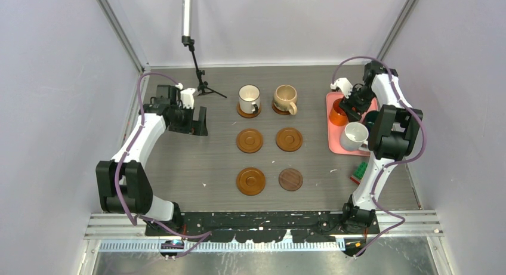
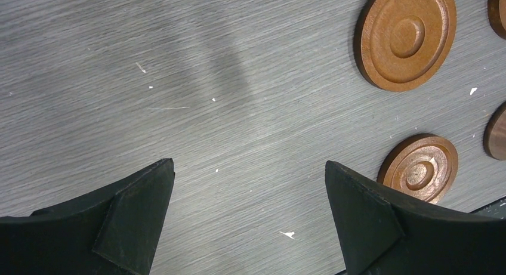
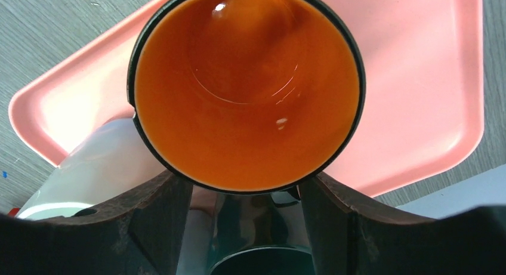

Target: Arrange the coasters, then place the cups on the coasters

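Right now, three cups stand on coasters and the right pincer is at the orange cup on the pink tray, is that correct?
Two, not three: the white cup and the beige cup, in the top external view; the right pincer is at the orange cup on the pink tray.

no legible text, labels or numbers anywhere
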`<state>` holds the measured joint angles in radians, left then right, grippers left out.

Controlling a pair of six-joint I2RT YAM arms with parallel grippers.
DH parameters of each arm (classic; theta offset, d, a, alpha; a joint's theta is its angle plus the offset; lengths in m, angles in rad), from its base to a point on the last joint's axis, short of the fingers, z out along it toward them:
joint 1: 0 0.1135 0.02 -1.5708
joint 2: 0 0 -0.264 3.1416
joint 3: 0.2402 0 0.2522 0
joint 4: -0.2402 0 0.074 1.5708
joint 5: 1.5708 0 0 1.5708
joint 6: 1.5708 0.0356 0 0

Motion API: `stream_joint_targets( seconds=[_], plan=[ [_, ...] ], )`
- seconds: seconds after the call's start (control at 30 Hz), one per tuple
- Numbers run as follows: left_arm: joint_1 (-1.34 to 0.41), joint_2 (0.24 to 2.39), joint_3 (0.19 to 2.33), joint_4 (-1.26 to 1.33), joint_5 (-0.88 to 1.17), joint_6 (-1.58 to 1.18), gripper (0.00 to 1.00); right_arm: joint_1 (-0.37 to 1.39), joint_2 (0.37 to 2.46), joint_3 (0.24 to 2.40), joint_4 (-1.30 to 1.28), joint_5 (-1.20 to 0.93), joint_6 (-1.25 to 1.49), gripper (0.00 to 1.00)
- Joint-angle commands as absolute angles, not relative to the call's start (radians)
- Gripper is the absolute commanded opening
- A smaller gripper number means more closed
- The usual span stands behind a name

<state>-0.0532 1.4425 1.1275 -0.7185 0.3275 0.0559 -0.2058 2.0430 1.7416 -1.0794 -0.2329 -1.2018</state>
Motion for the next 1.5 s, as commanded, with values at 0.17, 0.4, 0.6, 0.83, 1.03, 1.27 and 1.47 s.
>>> stream_joint_targets(
  seconds=[0.17,0.4,0.6,0.83,1.03,1.27,1.47],
  plan=[
    [-0.058,1.464,1.194,-0.750,0.311,0.062,1.00,-0.217,2.050,1.675,-0.980,-0.272,-1.198,0.69],
    [-0.058,1.474,1.203,-0.760,0.308,0.063,1.00,-0.227,2.059,1.657,-0.891,-0.308,-1.135,0.61],
    [-0.058,1.484,1.215,-0.772,0.308,0.065,1.00,-0.230,2.068,1.639,-0.870,-0.322,-1.126,0.54],
    [-0.059,1.489,1.218,-0.773,0.308,0.066,1.00,-0.229,2.068,1.636,-0.831,-0.354,-1.055,0.51],
    [-0.059,1.495,1.228,-0.781,0.299,0.074,1.00,-0.229,2.069,1.599,-0.780,-0.359,-1.045,0.52],
    [-0.058,1.492,1.232,-0.797,0.291,0.089,1.00,-0.229,2.056,1.580,-0.731,-0.388,-1.015,0.40],
    [-0.058,1.483,1.214,-0.782,0.292,0.086,1.00,-0.229,1.999,1.541,-0.730,-0.394,-1.074,0.26]
  ],
)
